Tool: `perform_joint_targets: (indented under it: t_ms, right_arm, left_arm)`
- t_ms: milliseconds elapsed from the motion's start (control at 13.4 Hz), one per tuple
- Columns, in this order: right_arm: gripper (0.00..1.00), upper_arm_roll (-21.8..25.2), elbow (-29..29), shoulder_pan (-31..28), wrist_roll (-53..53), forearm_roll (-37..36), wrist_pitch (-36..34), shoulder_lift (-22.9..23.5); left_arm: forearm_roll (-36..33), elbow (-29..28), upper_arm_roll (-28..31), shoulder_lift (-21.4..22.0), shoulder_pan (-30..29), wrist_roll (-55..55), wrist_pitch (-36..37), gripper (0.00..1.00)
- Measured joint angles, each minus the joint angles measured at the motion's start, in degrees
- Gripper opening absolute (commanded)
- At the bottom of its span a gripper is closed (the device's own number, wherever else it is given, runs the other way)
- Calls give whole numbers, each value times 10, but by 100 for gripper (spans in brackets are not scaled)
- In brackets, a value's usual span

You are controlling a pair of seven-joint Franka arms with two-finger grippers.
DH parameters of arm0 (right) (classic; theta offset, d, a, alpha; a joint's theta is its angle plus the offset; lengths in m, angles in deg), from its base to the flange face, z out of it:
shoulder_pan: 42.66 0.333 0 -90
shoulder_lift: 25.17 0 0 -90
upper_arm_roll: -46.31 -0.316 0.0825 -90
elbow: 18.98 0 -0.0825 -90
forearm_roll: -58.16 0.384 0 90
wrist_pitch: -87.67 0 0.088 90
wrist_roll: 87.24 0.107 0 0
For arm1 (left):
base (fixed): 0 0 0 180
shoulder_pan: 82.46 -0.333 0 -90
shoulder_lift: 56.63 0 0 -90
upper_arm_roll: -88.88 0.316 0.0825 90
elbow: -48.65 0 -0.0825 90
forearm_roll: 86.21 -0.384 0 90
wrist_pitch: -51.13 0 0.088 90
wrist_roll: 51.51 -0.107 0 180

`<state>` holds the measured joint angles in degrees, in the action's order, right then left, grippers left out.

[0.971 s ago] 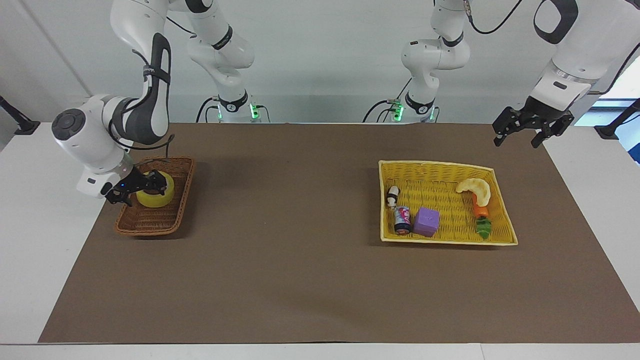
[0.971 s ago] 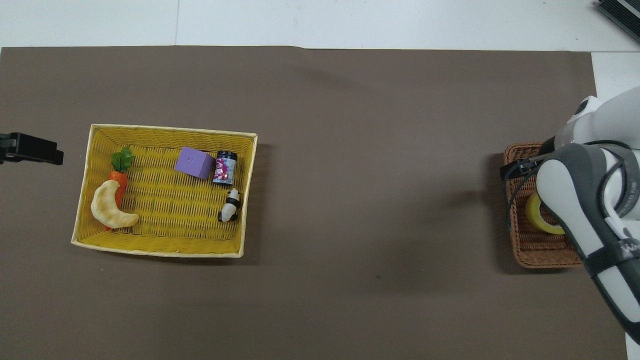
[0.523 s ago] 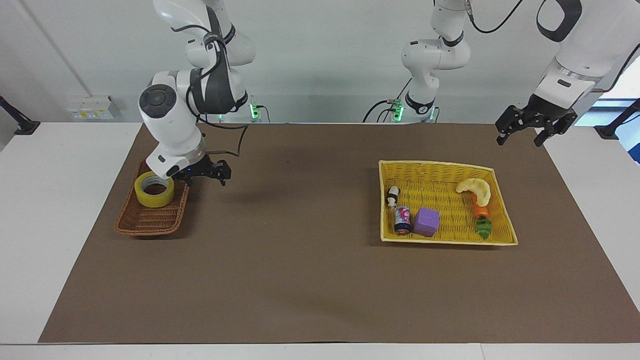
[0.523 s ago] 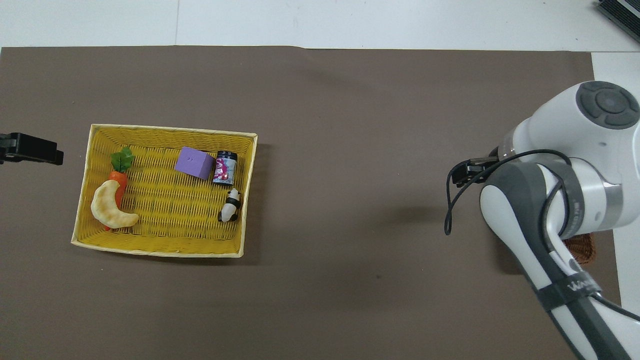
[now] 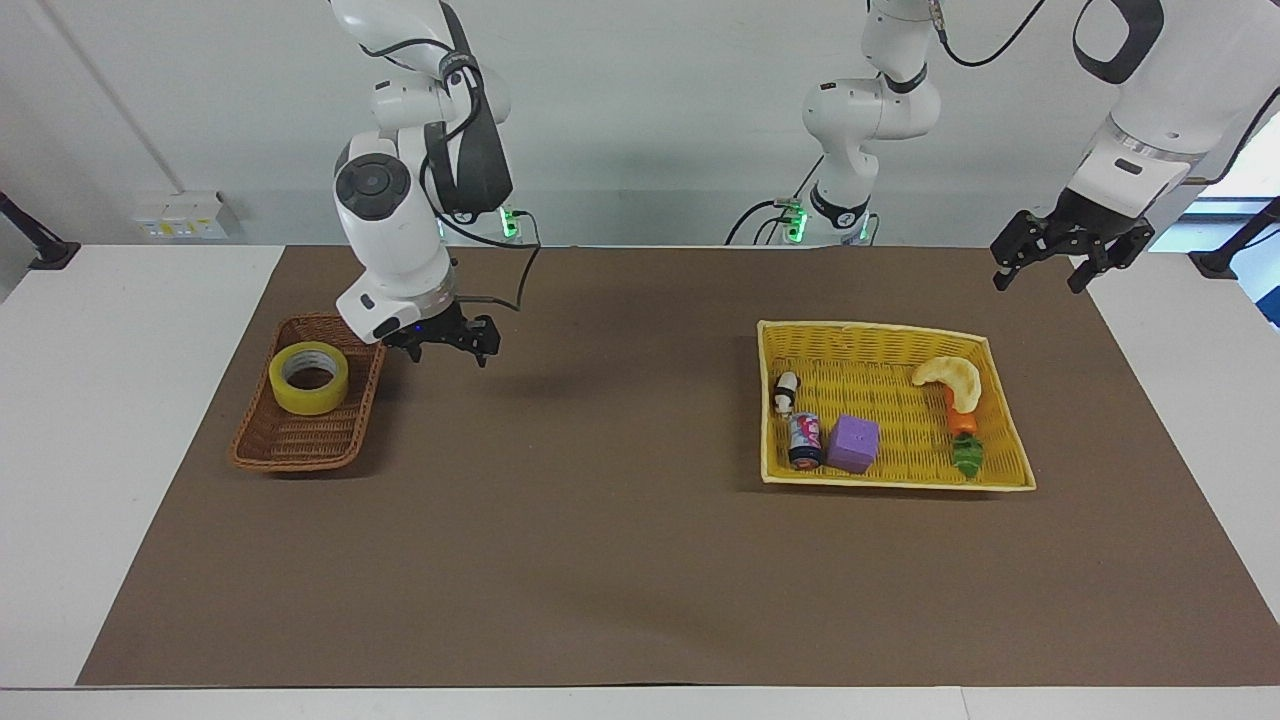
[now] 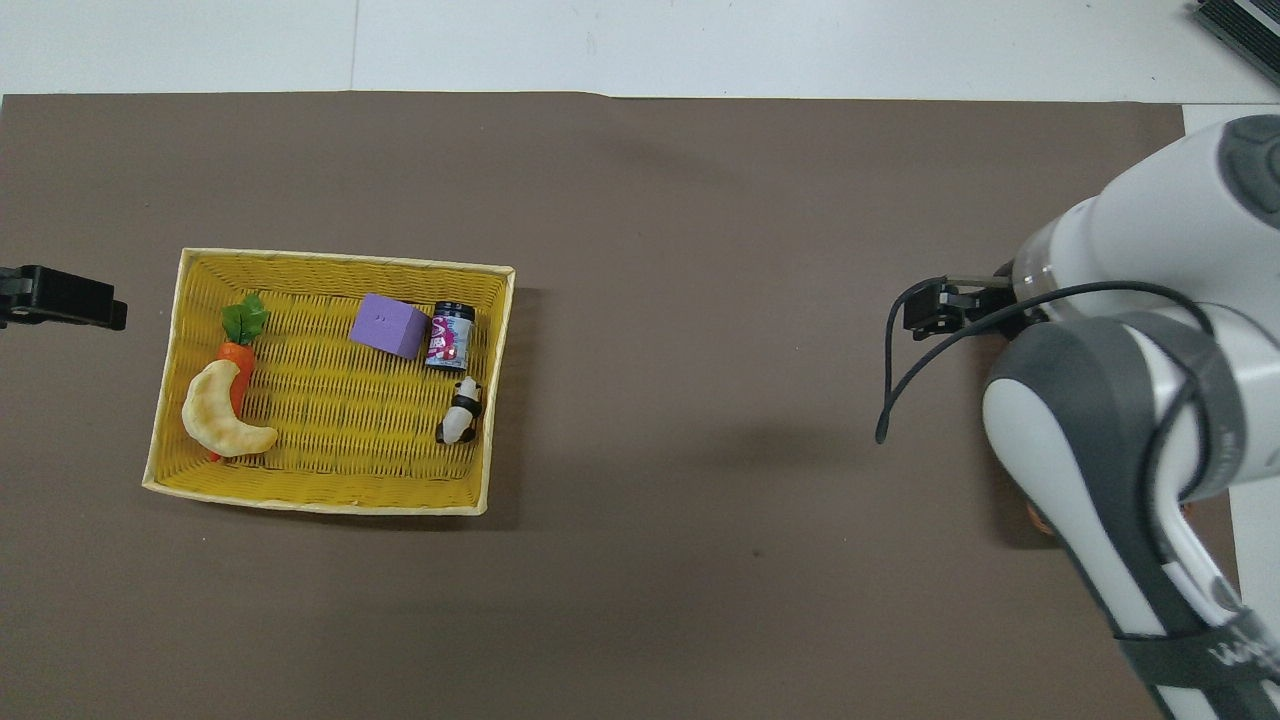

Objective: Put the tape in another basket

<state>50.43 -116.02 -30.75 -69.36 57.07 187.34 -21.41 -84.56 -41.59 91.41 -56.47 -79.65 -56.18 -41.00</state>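
Tape [image 5: 309, 377] sits in the brown basket [image 5: 290, 443] at the right arm's end of the table, leaning on the basket's long wall on the side away from the yellow basket, core hole facing up. Nothing grips it. In the overhead view the right arm covers the tape and nearly all of that basket.

Right gripper [image 5: 447, 345] hangs empty over bare brown mat [image 5: 600, 560] just beside the brown basket, toward the table's middle; fingers spread apart, released, clear of the tape. A black cable [image 6: 893, 380] loops off its wrist.

Left gripper [image 5: 1068, 268] waits in the air over the mat's edge at the left arm's end, above and apart from the yellow basket [image 5: 1012, 440]; fingers spread, holding nothing. Only its dark tip [image 6: 62, 298] shows at the overhead view's edge.

Yellow basket holds: purple cube [image 5: 853, 444], can [image 5: 804, 440] lying touching the cube, panda [image 5: 786, 391] nearer the robots than the can, carrot [image 5: 962, 432], and a crescent cracker [image 5: 950, 379] lying over the carrot's end nearer the robots. The two baskets are well apart.
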Motion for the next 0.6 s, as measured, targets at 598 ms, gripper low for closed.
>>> perform_joint_targets:
  t_ms: [598]
  right_arm:
    - [100, 6, 149, -61, 0, 0, -162, -53]
  left_arm:
    - [0, 0, 0, 0, 0, 0, 0, 100]
